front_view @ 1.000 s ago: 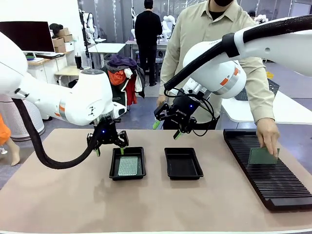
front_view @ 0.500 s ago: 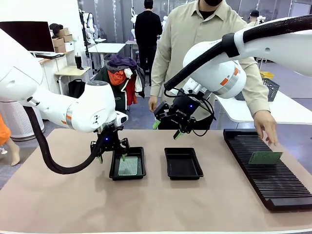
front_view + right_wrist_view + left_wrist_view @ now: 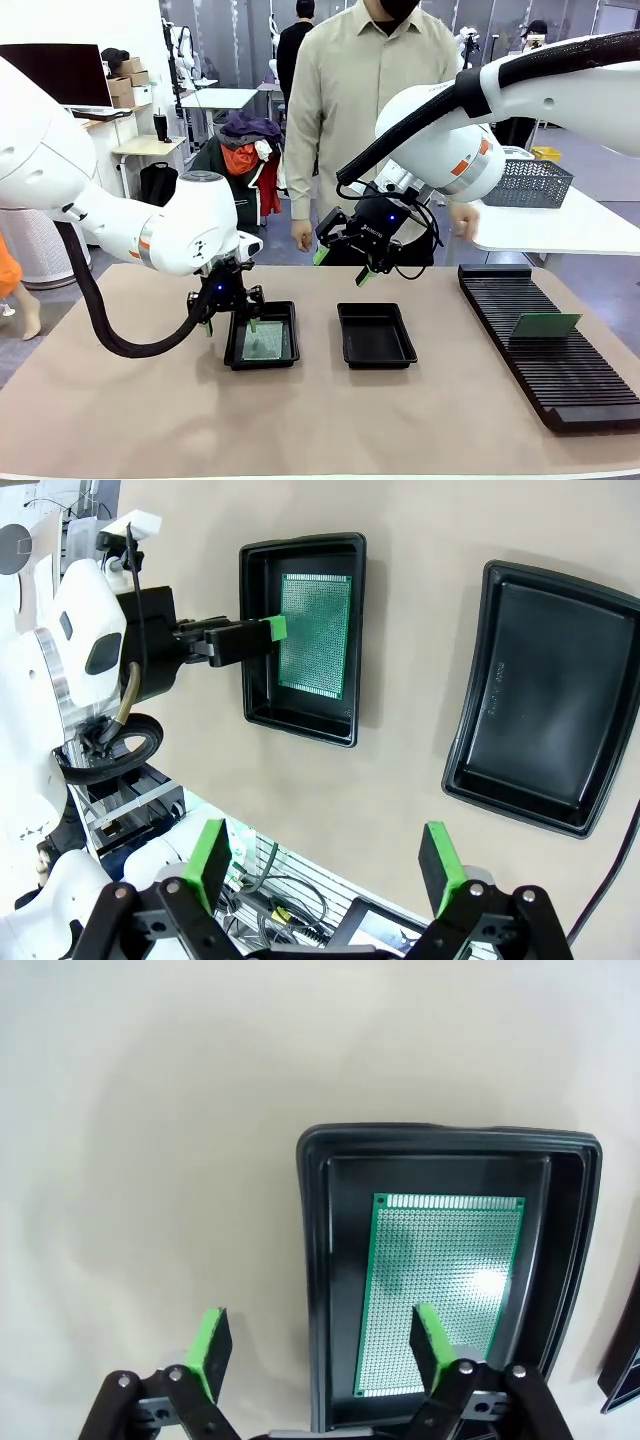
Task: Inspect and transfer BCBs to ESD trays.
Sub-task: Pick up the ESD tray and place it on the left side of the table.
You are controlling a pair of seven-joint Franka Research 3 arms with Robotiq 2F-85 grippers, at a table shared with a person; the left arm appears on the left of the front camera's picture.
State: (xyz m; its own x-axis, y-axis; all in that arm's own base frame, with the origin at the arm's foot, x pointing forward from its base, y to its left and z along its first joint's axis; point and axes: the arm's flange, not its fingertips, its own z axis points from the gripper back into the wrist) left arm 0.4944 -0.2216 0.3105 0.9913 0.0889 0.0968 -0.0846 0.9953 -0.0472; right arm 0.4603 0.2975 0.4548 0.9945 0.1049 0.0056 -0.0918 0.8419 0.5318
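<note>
Toward the lower middle of the front view, two black ESD trays sit side by side on the tan table. The left tray holds a green BCB flat on its floor, and the right tray is empty. The left claw hangs low over that tray's edge, spread wide and gripping nothing, with one finger outside the rim and one above the board. The right claw hovers higher, wide open and empty. A second BCB stands tilted in the ribbed rack at right.
</note>
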